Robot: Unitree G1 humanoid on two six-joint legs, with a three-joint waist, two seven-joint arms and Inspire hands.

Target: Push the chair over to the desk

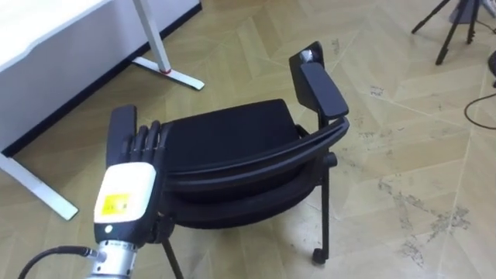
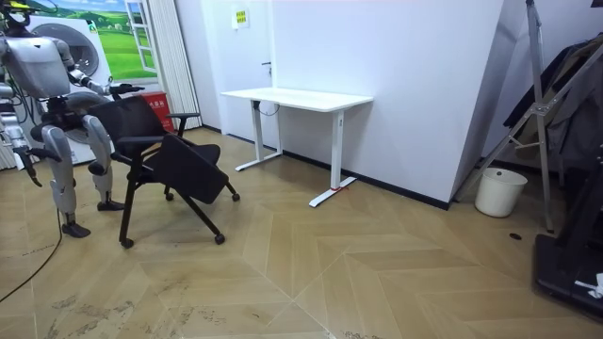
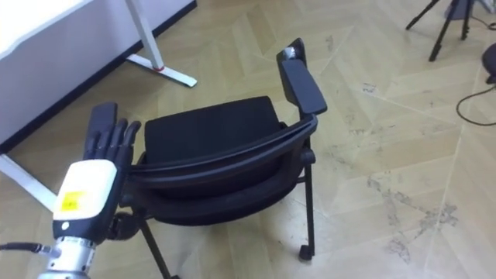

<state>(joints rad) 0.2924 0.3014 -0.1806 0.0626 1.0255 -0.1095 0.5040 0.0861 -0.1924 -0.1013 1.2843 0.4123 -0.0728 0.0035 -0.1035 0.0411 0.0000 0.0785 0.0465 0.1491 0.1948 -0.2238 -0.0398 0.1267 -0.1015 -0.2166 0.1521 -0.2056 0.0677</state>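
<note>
A black chair (image 1: 232, 136) on casters stands on the wood floor just in front of me, its curved backrest (image 1: 256, 163) nearest to me and its seat facing away. Its right armrest (image 1: 322, 85) sticks up at the far side. My left hand (image 1: 128, 182) is held with straight fingers in the air short of the chair's left armrest, beside the top of the backrest. In the room view I stand behind the chair (image 2: 170, 160) at the room view's left, one arm reaching to it. My right arm hangs at my side near that view's left edge.
A white desk (image 1: 46, 31) stands to my front left, its foot (image 1: 167, 71) close to the chair. Tripod legs (image 1: 449, 31) and a cable (image 1: 480, 108) lie at the far right. The room view shows a white bucket (image 2: 499, 191) by the wall.
</note>
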